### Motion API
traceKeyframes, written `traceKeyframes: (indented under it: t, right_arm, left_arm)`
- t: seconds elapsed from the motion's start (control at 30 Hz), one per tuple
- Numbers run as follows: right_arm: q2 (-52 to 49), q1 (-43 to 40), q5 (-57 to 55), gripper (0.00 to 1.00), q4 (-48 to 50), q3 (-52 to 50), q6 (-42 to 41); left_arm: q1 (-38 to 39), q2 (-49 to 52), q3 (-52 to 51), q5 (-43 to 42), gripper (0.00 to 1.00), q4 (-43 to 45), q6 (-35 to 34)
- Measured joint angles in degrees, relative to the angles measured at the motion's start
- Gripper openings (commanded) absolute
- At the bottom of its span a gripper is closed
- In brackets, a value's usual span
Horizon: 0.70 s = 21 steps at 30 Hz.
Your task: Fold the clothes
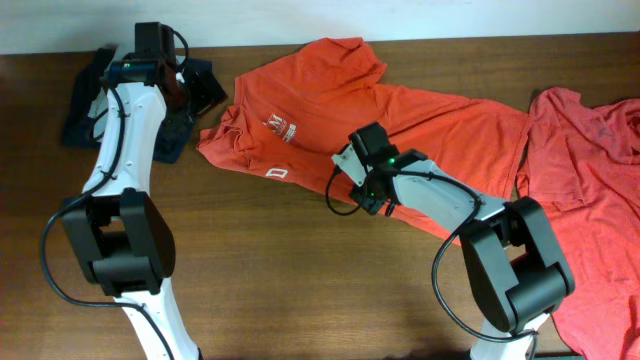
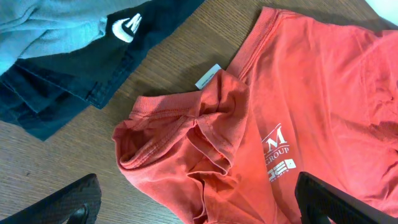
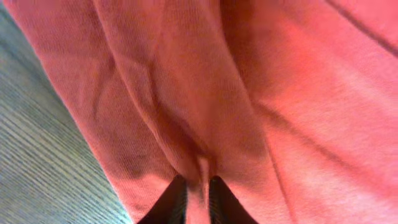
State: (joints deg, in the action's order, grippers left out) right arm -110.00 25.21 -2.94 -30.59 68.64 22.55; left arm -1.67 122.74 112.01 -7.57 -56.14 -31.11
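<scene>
Clearly soft stuff: the T-shirt (image 1: pixel 430 120) is thin, limp cotton that will sag, drag and crease rather than keep any shape. It looks light enough for one pinch to lift, but is likely to pull crooked if hauled by a single point. The right claw (image 3: pixel 198 190) has its fingers nearly together, clamped on a raised ridge of that T-shirt's cloth near its lower edge. The rest of the shirt spreads away ahead of this claw, lying on the wooden surface (image 1: pixel 260 270). I judge a hem corner or a shoulder seam the better hold, since doubled cloth should slip less.

The left claw (image 2: pixel 198 202) hangs with fingers wide apart and nothing between them. The crumpled sleeve and collar of the same T-shirt lie just ahead of it.

Count: two orange-red shirts, the second T-shirt (image 1: pixel 590 190) lying well off to the right claw's outer side. Beyond the left claw are one grey garment (image 2: pixel 43 25) and some dark clothing (image 2: pixel 62 93); how many pieces that is I cannot tell.
</scene>
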Motion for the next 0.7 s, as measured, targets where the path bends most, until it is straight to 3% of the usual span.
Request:
traceKeyframes:
  t: [0.07,0.33,0.7]
  right_arm:
    - [0.0,0.0,-0.02,0.04,-0.04,0.04,0.02]
    - [0.0,0.0,-0.66,0.04,0.2,0.04,-0.26]
    - [0.0,0.0,-9.94,0.04,4.46,1.55,-0.2]
  left_arm:
    - [0.0,0.0,0.0,0.0,0.99,0.0,0.0]
    - [0.0,0.0,0.0,0.0,0.99,0.0,0.0]
    - [0.0,0.0,0.0,0.0,0.99,0.0,0.0]
